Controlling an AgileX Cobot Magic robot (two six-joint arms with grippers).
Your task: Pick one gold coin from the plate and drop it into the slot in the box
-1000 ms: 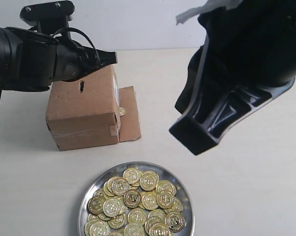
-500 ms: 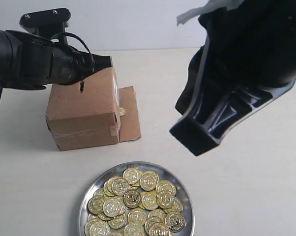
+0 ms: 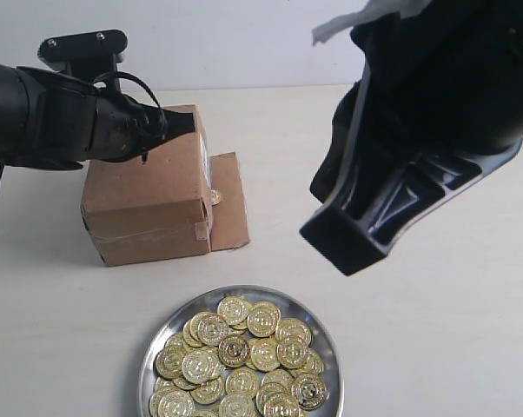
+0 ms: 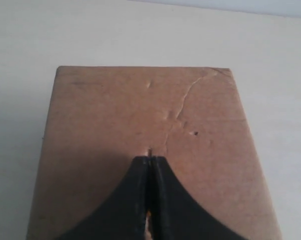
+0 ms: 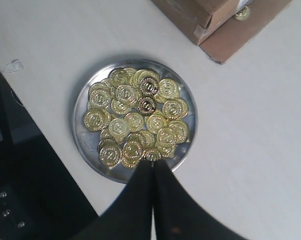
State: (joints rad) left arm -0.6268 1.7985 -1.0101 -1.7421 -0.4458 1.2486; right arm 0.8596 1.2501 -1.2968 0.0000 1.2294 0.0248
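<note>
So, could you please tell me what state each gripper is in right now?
Left gripper: closed over the box; whether it holds anything cannot be told.
Right gripper: closed, holding nothing visible.

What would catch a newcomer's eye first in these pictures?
A heap of gold coins glints on the silver plate, low in the exterior view. Farther back, the shut left gripper hangs over the brown box, and the right arm looms dark on the right.

The brown cardboard cube box stands by the worktop's far edge, leftward. Its flat side flap lies at its right, with a stray gold coin on it. The round silver metal plate, heaped with gold coins, sits at the near edge.
</note>
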